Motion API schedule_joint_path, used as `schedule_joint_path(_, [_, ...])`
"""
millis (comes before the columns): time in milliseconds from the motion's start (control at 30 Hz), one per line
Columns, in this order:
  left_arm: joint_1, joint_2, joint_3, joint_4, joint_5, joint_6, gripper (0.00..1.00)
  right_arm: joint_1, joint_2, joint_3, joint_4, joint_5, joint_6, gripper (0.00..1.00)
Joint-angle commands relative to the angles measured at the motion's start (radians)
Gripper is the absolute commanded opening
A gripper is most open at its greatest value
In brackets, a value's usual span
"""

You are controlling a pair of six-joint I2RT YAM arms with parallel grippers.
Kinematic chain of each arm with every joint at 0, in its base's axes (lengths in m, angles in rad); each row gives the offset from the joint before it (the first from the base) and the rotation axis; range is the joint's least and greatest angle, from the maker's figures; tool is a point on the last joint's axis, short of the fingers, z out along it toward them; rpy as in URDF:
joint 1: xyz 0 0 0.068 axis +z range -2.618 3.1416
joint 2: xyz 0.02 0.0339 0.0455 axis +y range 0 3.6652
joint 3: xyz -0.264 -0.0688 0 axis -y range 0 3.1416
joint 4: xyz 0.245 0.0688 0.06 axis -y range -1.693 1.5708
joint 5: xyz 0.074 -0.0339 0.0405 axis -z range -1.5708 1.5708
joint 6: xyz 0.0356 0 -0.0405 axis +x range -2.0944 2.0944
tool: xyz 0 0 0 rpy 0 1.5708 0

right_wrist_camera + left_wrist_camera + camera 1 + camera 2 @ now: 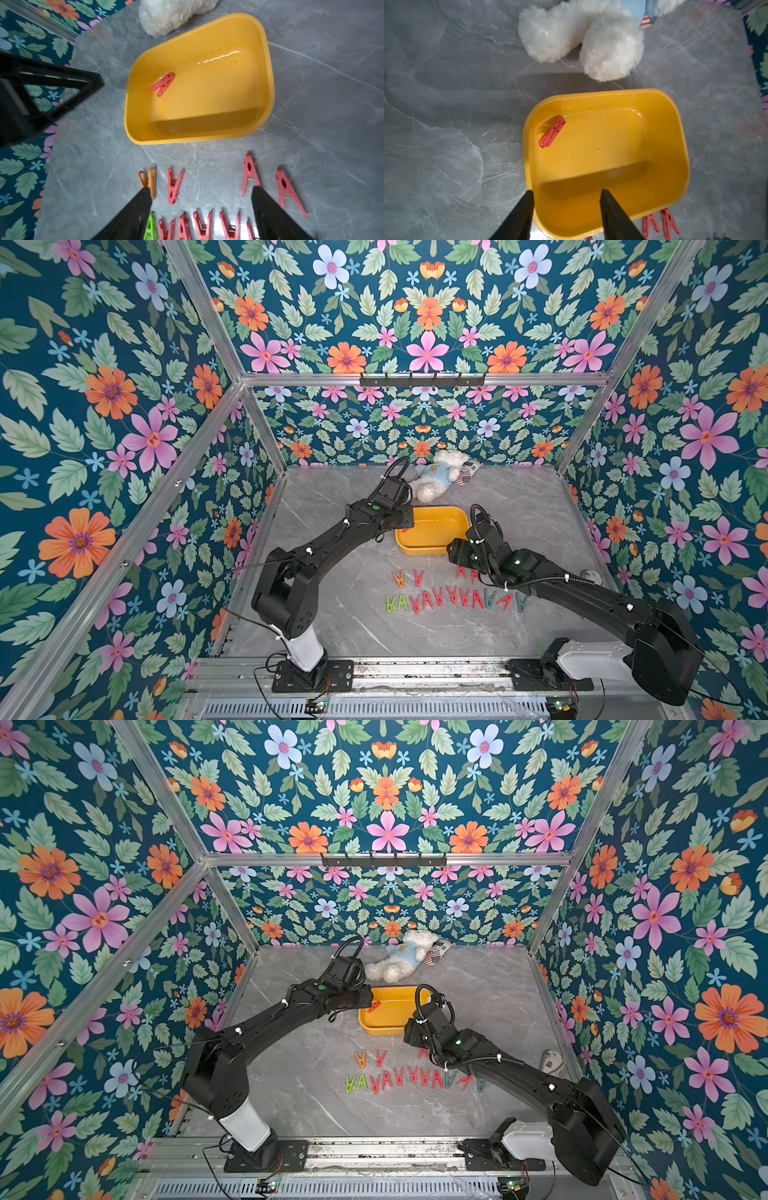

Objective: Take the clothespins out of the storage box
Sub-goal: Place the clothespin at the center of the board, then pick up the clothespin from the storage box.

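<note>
In both top views the storage box (436, 548) sits mid-table, just in front of the plush bear (436, 477). Nearly all the clothespins (453, 598) lie in two rows on the table (340, 630) on the box's near side. A single red clothespin (373, 1006) lies inside the box by its left wall, with the left arm (332, 539) reaching over that end. In the left wrist view the left gripper (566, 190) hangs above the box with its jaws apart and nothing between them, one finger outside the wall and one over the floor. The red clothespin lies on its side in a corner, off the line between the fingers. In the right wrist view the right gripper (200, 187) is spread wide and empty over the rows. The step in hand looks like the last pick. The left gripper would need to shift toward that corner, line up across the peg's narrow body, drop inside the wall and close.
</note>
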Motion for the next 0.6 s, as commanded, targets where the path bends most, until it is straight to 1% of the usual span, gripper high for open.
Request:
schedule_joint_path(0, [0.0,0.055,0.034,-0.034,-0.055,0.07,0.51,0.0,-0.023,0.014,0.011,0.013,-0.028,0.89])
schedule_joint_path(67, [0.0,0.096,0.056,-0.034,-0.069,0.085,0.5,-0.002,-0.036,0.016,0.005,0.024,-0.028,0.97])
schedule_joint_path(100, [0.001,0.114,0.067,-0.036,-0.077,0.093,0.49,-0.002,-0.042,0.017,0.005,0.028,-0.028,0.99])
schedule_joint_path(333, [0.002,0.234,0.17,-0.04,-0.071,0.142,0.46,-0.006,-0.059,0.011,-0.009,0.034,-0.02,0.99])
schedule_joint_path(567, [0.003,0.31,0.216,-0.046,-0.079,0.17,0.44,-0.009,-0.071,0.009,-0.024,0.053,-0.015,0.99])
